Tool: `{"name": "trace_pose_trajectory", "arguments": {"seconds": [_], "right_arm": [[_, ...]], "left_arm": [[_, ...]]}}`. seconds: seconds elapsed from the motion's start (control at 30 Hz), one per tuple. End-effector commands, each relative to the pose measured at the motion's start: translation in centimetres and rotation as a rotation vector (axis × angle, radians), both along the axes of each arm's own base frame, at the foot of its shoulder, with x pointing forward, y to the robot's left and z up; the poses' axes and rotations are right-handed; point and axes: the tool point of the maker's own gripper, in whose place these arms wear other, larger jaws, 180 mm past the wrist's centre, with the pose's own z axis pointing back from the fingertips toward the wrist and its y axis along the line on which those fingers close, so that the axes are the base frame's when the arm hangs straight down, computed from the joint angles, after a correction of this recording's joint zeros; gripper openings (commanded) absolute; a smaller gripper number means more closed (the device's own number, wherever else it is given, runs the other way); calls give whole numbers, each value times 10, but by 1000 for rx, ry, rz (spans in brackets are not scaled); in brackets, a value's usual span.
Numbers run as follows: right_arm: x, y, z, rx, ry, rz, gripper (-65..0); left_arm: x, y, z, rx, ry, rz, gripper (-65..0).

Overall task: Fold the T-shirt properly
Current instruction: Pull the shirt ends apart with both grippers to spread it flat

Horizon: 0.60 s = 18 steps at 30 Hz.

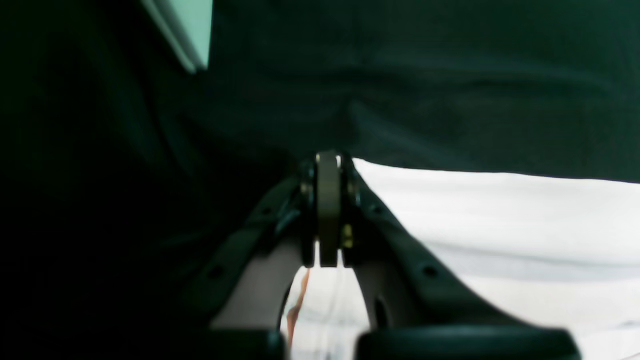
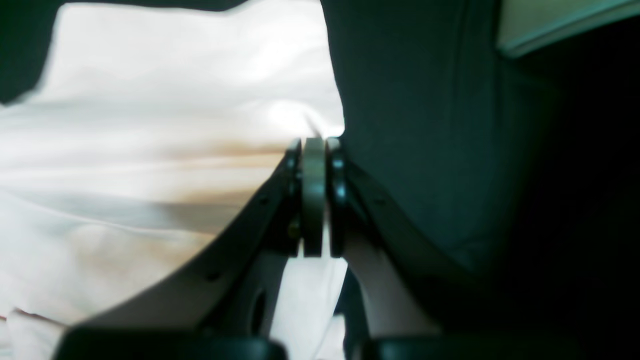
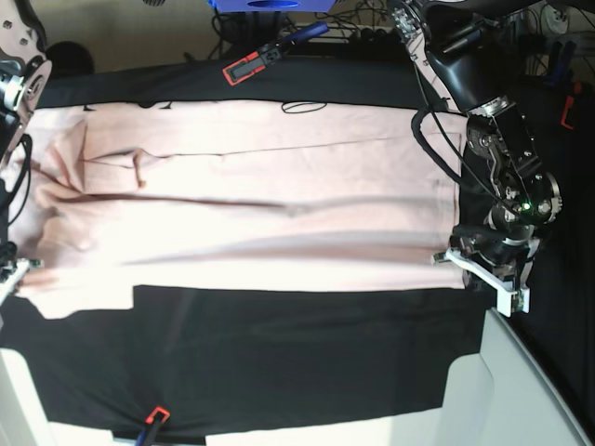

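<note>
Shirt status: the big pale pink short-sleeved cotton T-shirt (image 3: 251, 204) is stretched out across the black tablecloth (image 3: 297, 353) with its near edge lifted between the two grippers, running nearly the whole way between the two side edges of the table and sitting closer to the far edge than the near one. A bare strip of black cloth is showing along the near edge. One short sleeve is bunching up near the side where the right arm is working, with a few creases around it, and a long fold line is running lengthwise through the body.

Over at the other side edge, the left gripper (image 1: 327, 165) is sitting right at the hem corner of the shirt (image 1: 500, 240), and its fingers are looking pressed together with the tips at the pink fabric's edge. Cloth is caught between them. Same deal for the right gripper (image 2: 314, 145): fingers are squeezed together right at the shirt's edge, and fabric is pinched.

Red and black clamps (image 3: 249, 67) (image 3: 156, 416) are gripping the tablecloth at the far and near edges.
</note>
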Motion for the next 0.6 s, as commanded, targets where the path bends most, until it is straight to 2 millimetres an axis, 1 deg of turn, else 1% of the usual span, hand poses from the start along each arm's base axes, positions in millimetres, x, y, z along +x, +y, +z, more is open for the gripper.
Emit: {"name": "trace_pose_trajectory", "arguments": {"seconds": [0.0,0.07,0.1,0.27,0.37,0.43,0.57], "right_arm": [[12,-14,28,-37,-73,-9,-650],[13,-14,33,-49,-86,-6,-650],[13,-13,33,-47,-86,-5,-650],[13,-14,34,-48,-89,-6,-650],[16,-7,32,-37,-97,0,-650],[16,-6,32,-34,-97,1,-650],[17,-2,40,-49,-125,12,-650]], "left_arm": [[11,6,24,23,-73,7,-650],[9,6,22,21,-40,7,-650],[9,6,21,21,-29,7,-650],[8,10,39,52,-67,11,-650],[7,11,50,73,-92,12,-650],[6,12,55,83,-103,13,-650],[5,12,56,88,-105,13,-650]]}}
